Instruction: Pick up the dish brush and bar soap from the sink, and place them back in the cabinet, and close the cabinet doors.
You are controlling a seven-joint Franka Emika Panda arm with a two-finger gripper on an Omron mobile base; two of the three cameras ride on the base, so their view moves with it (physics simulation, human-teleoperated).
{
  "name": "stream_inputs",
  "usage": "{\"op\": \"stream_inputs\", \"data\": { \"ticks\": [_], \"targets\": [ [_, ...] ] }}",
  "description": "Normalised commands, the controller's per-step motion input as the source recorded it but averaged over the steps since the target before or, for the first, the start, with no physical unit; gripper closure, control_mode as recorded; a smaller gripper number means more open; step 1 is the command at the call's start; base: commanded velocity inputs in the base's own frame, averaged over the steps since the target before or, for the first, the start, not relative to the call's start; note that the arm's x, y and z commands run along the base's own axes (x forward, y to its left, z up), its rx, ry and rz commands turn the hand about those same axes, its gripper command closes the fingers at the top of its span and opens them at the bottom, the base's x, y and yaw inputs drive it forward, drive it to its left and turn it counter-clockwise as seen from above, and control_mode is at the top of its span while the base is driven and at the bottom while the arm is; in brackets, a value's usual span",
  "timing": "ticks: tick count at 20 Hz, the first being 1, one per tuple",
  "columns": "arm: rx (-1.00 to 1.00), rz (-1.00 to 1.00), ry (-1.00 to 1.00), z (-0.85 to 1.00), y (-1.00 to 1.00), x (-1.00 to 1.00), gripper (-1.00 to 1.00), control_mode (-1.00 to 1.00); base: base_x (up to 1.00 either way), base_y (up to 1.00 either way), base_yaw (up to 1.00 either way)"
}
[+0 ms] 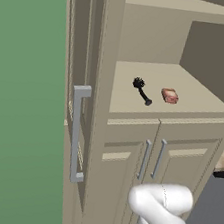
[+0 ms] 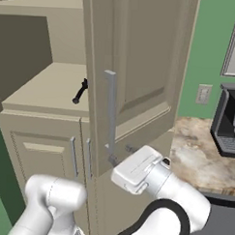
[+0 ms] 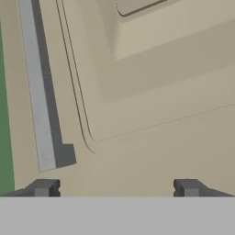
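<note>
Left base view has the dish brush point(image 1: 142, 90) and the bar soap point(image 1: 170, 96) laid side by side, a bit apart, on the cabinet point(image 1: 143, 48) shelf, brush to the left. Both cabinet doors are swung open: the left door point(image 1: 77, 69) is seen edge-on, and the right door point(image 2: 141, 67) is seen from the right base view with its grey bar handle point(image 2: 110, 114). The gripper point(image 3: 114, 188) is parked right up against that door's panel, near the handle's bottom end, jaws spread wide with nothing held.
</note>
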Motion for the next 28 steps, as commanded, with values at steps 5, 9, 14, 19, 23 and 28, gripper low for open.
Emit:
{"op": "stream_inputs", "data": {
  "ticks": [5,9,14,19,23,28],
  "targets": [
    [0.0,-0.07,0.0,0.0,0.2,0.29,-1.0,-1.0,0.0,0.0,0.0],
    [0.0,-0.11,0.0,0.0,0.21,0.26,-1.0,-1.0,0.0,0.0,0.0],
    [0.0,-0.12,0.0,0.0,0.2,0.29,-1.0,-1.0,0.0,0.0,0.0],
    [0.0,-0.12,0.0,0.0,0.23,0.33,-1.0,-1.0,0.0,0.0,0.0],
    [0.0,-0.12,0.0,0.0,0.24,0.34,-1.0,-1.0,0.0,0.0,0.0],
    [0.0,-0.13,0.0,0.0,0.26,0.4,-1.0,-1.0,0.0,0.0,0.0]
  ]
}}
